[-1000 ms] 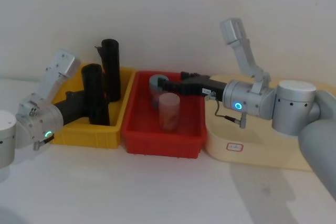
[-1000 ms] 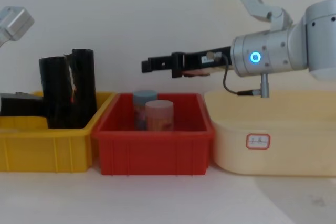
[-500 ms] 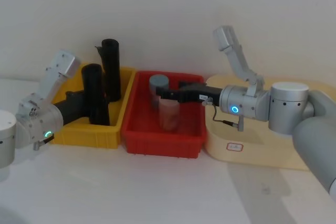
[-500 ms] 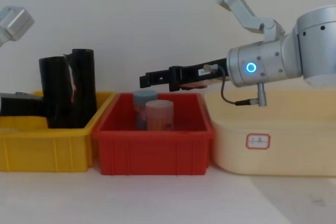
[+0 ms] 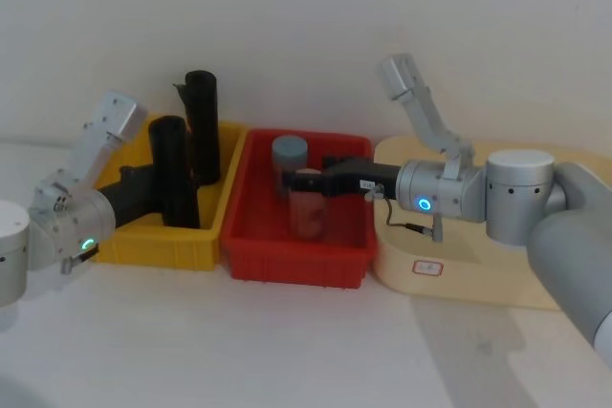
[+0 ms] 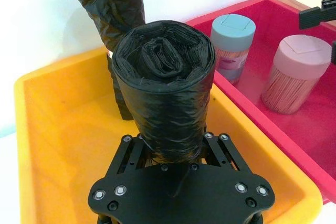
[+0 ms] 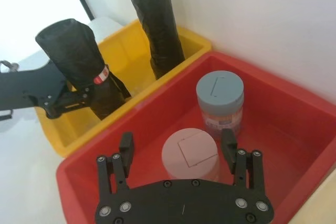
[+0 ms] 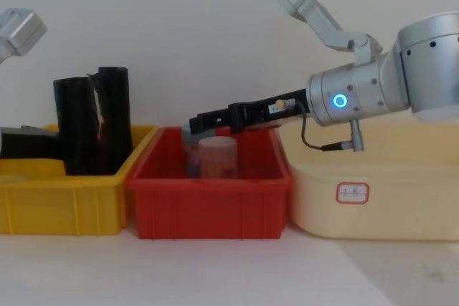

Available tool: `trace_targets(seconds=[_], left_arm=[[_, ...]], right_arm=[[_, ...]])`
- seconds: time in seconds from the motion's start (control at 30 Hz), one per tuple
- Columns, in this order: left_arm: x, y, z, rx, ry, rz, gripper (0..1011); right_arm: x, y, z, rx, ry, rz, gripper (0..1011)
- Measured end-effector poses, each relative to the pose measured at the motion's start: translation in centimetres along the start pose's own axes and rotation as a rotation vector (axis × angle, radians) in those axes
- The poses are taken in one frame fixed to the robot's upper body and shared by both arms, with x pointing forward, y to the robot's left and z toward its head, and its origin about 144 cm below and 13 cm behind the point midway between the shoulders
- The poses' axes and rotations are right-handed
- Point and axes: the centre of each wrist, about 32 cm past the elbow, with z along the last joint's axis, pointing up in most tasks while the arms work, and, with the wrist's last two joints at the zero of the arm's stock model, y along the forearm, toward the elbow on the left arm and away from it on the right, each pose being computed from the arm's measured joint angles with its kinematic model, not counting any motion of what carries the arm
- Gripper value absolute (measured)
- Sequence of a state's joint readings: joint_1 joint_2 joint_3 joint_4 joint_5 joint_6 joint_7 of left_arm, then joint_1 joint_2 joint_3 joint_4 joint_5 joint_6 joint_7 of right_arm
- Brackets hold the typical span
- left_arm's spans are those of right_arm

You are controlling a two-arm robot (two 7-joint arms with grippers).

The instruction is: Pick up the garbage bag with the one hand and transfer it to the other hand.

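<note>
I count two black rolls standing in the yellow bin (image 5: pixel 158 246), two canisters in the red bin (image 5: pixel 296 260) and one cream tub (image 5: pixel 478 265), the three containers side by side on the bench (image 5: pixel 287 351); the garbage bag (image 5: pixel 174 174), the thicker roll, stands upright with its long axis vertical, nearer me than the thinner roll (image 5: pixel 202 136); my left claw (image 6: pixel 169 150) is clamped round its lower part; my right claw (image 7: pixel 177 142) hangs spread wide just above the pink canister (image 7: pixel 190 156), beside the blue-lidded canister (image 7: pixel 220 100).
</note>
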State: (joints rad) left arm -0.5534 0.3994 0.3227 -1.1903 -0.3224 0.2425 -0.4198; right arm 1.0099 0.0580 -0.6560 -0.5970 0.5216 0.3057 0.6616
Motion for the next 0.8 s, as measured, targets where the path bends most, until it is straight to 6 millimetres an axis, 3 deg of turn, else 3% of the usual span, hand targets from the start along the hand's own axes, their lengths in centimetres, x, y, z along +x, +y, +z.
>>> trace_targets(seconds=[0.8], left_arm=[[0.0,0.0,0.0,0.0,0.0,0.0,400]], right_arm=[[0.65,0.91,-0.49,-0.038,-0.096,-0.047,999]])
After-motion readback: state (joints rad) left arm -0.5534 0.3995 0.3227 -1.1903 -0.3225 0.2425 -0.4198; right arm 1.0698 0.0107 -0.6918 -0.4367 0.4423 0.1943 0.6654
